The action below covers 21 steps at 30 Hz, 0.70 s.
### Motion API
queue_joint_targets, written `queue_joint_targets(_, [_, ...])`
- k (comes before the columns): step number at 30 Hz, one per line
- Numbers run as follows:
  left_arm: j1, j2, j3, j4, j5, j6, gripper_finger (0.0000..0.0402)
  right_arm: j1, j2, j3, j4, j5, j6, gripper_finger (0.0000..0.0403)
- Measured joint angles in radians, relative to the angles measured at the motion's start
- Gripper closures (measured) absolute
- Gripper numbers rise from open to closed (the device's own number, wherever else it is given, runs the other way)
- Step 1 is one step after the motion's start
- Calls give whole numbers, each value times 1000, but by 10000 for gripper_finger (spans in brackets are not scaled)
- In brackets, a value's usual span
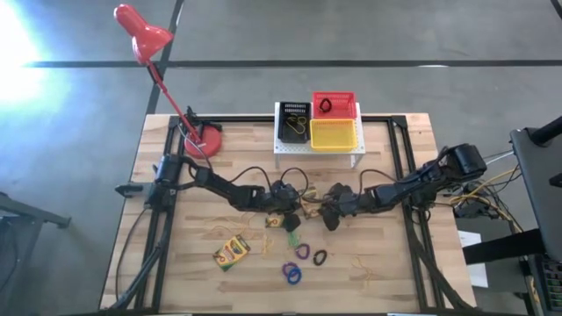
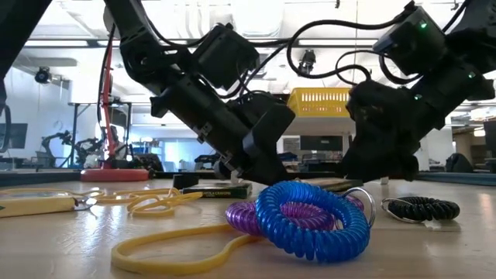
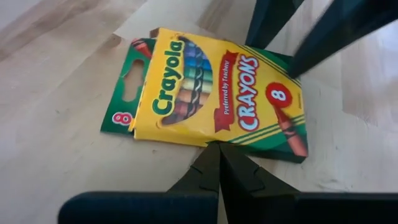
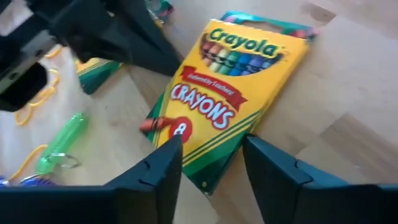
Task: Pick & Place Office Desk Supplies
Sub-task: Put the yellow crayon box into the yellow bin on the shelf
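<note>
At mid-surface, the right gripper (image 4: pixel 208 163), jaws spread astride a corner of the crayon box (image 4: pixel 227 93), may push it flat against the left gripper (image 3: pixel 217 171), whose jaws are pressed together.

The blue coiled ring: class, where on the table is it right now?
In the high view, the blue coiled ring lies near the table's front edge, at centre, just in front of the purple ring and right of the loose crayon box.
</note>
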Motion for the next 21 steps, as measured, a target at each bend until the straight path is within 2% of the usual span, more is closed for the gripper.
queue_joint_targets(12, [-4, -77, 0, -21, 31, 0, 396, 6, 19, 0, 0, 26, -22, 363])
queue_joint_targets(17, [-3, -145, 2, -74, 26, 33, 396, 27, 18, 1, 21, 78, -42, 389])
queue_joint_targets(21, [-3, -199, 4, -90, 15, 80, 396, 54, 20, 2, 54, 130, -91, 395])
